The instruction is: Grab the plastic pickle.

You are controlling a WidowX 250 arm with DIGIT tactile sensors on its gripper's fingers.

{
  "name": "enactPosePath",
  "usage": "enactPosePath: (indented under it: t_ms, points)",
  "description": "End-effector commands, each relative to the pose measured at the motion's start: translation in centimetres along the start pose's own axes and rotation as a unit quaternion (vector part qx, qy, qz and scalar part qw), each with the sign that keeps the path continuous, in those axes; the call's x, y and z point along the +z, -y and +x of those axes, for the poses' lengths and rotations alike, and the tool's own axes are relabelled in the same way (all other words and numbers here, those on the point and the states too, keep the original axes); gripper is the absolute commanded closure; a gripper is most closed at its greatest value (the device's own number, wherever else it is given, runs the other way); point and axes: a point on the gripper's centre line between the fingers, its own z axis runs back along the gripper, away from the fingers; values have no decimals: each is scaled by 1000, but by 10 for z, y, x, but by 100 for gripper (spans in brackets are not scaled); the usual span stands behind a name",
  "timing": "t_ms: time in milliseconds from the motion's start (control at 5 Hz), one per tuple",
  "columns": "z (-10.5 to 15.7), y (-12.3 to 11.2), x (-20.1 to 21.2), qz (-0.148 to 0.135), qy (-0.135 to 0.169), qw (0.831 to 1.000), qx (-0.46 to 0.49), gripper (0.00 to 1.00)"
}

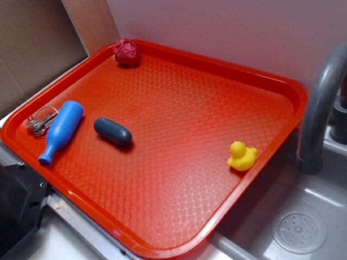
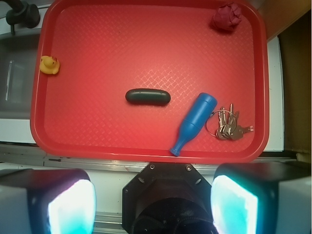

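target: plastic pickle (image 2: 148,96) lies flat on the red tray (image 2: 146,29), left of the blue bottle (image 2: 193,123), apart from it.
fingers: gripper (image 2: 153,200) spread wide, empty, high above the tray's near rim.
approach: centre over the pickle, close across its short width.
hazard: bottle and keys (image 2: 229,124) nearby.

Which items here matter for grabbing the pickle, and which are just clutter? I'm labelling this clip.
For the job:
plastic pickle
gripper, open, short of the tray

Lying about:
blue bottle
keys
yellow duck
red crumpled ball
red tray holding them all
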Motion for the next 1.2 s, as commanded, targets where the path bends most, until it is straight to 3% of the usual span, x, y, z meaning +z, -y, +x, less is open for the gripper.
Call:
enactPosePath:
  t_ms: [0,200,400,600,800,1000]
  points:
    - [0,0,0,0,0,1000,0,0]
    - [20,-4,-31,-31,39,994,102,0]
    - [30,-11,-68,-52,46,971,228,0]
    - [37,-20,-94,-42,55,935,347,0]
    - [51,-16,-131,-27,18,884,465,0]
    - [59,-10,-167,23,-29,823,567,0]
